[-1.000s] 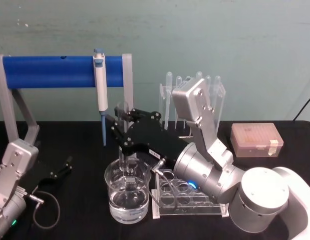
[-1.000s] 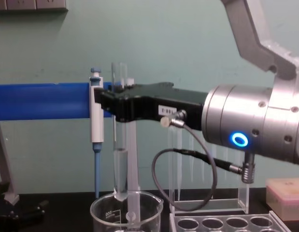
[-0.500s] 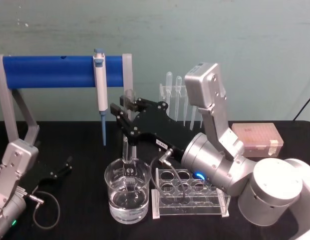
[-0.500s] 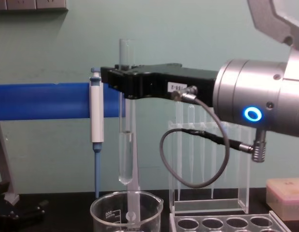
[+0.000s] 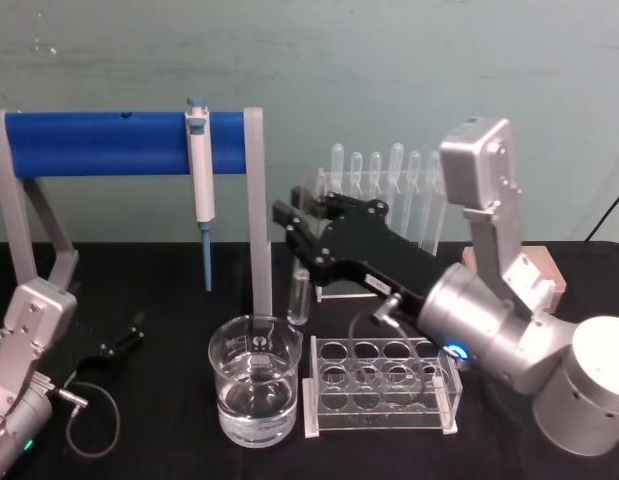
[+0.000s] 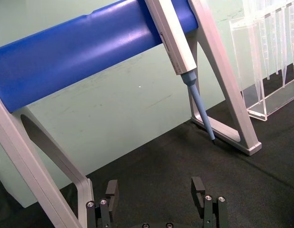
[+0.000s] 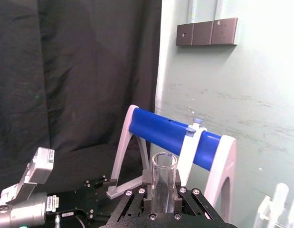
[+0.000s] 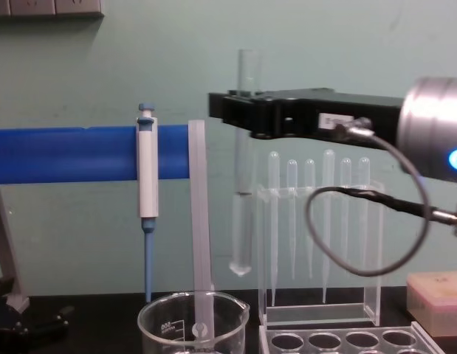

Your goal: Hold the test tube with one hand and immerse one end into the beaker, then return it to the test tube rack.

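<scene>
The test tube (image 8: 244,184), clear with a rounded bottom, hangs upright with my right gripper (image 8: 239,114) shut on its upper part. Its rim (image 7: 164,164) sticks up between the black fingers. Clear liquid fills its lower part. In the head view the test tube (image 5: 299,296) shows below the right gripper (image 5: 295,226), just right of the beaker (image 5: 253,392) and clear of it. The beaker (image 8: 191,321) stands on the black table with water in it. My left gripper (image 5: 121,341) rests open at the table's left, its fingers (image 6: 198,188) spread apart.
A blue bar stand (image 5: 99,142) holds a blue-and-white pipettor (image 5: 199,170) behind the beaker. A clear acrylic stand with several pipettes (image 5: 384,185) is at the back. A clear rack with round holes (image 5: 380,388) lies right of the beaker. An orange box (image 5: 542,278) sits far right.
My right gripper has lifted the test tube out of the beaker and carried it to the right. The left arm has not moved.
</scene>
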Tool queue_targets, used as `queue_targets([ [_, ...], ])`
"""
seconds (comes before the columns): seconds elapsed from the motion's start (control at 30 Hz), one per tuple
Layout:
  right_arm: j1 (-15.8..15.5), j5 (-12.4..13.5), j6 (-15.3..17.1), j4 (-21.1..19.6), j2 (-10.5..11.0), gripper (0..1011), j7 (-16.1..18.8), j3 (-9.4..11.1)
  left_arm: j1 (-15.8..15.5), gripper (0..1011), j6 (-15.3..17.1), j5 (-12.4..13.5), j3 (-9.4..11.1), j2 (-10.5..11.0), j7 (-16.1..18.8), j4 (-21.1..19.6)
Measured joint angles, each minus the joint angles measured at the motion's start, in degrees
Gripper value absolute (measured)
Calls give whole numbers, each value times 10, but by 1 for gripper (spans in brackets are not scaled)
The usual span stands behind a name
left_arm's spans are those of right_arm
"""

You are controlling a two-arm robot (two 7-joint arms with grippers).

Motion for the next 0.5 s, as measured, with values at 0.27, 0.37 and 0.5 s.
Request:
queue_targets([
  [0.27, -30, 13, -14, -25, 34, 224, -7, 23, 0, 1000, 0, 0, 0, 0, 0, 0],
  [0.37, -40, 12, -21, -30, 45, 224, -10, 30, 0, 1000, 0, 0, 0, 0, 0, 0],
  [0.5, -51, 11, -28, -30, 55, 224, -13, 37, 0, 1000, 0, 0, 0, 0, 0, 0],
])
